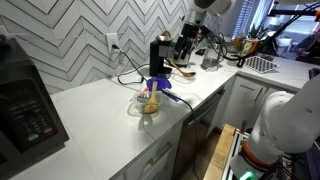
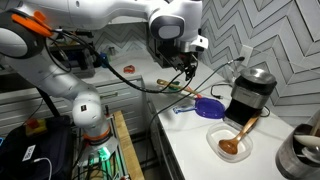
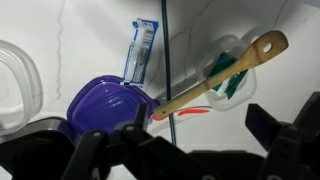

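My gripper (image 3: 190, 150) is open and empty, its dark fingers wide apart at the bottom of the wrist view. It hangs above the white counter in both exterior views (image 1: 186, 45) (image 2: 183, 62). Below it lies a wooden spoon (image 3: 215, 75), its broad end over a clear container (image 3: 238, 62) holding something green. A purple lid (image 3: 100, 105) lies beside the spoon's other end and also shows in both exterior views (image 1: 160, 83) (image 2: 210, 107). A blue-and-white packet (image 3: 143, 50) lies beside the lid. A thin orange-red strip (image 3: 195, 112) lies by the spoon.
A black appliance (image 1: 160, 55) (image 2: 250, 95) stands by the tiled wall. A glass bowl with another wooden spoon (image 2: 235, 142) sits further along the counter. A microwave (image 1: 25, 105) and a metal pot (image 2: 300, 155) stand at opposite ends. A black cable (image 3: 165, 50) crosses the wrist view.
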